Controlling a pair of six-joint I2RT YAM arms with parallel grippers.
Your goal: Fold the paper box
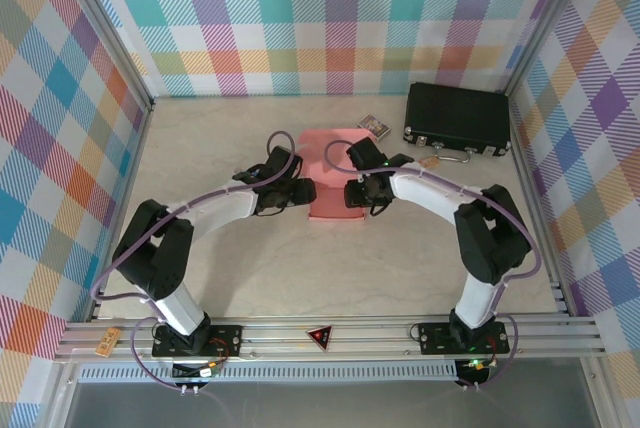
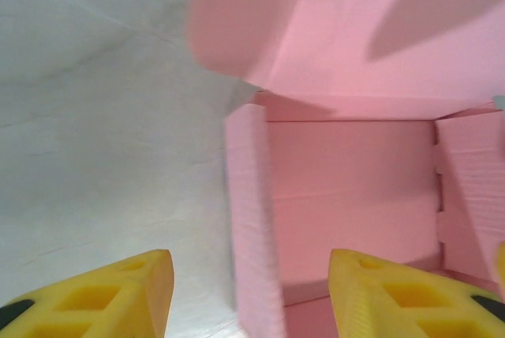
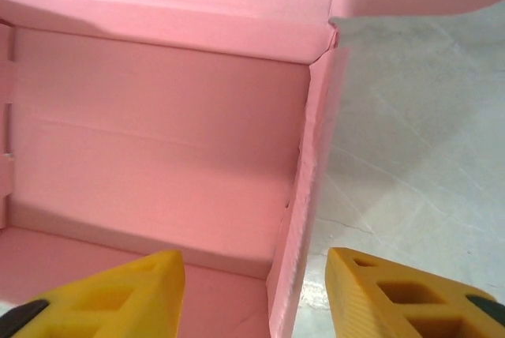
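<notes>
Paper box (image 1: pixel 332 170), salmon-pink with its side walls raised, sits mid-table (image 1: pixel 200 278) between both grippers. The left gripper (image 2: pixel 251 275) straddles the box's left wall (image 2: pixel 251 196), its jaws wide and clear of the card. The right gripper (image 3: pixel 254 275) straddles the right wall (image 3: pixel 304 188), its yellow fingers (image 3: pixel 379 291) equally spread. A black hard case (image 1: pixel 457 118) lies at the far right, with a small card pack (image 1: pixel 374 126) near it.

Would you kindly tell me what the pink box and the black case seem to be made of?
The paper box looks like thin matte cardboard: sharp creases, fine ribbing on its upright wall. The black case seems to be hard plastic or metal, ribbed on top; which one is unclear.
</notes>
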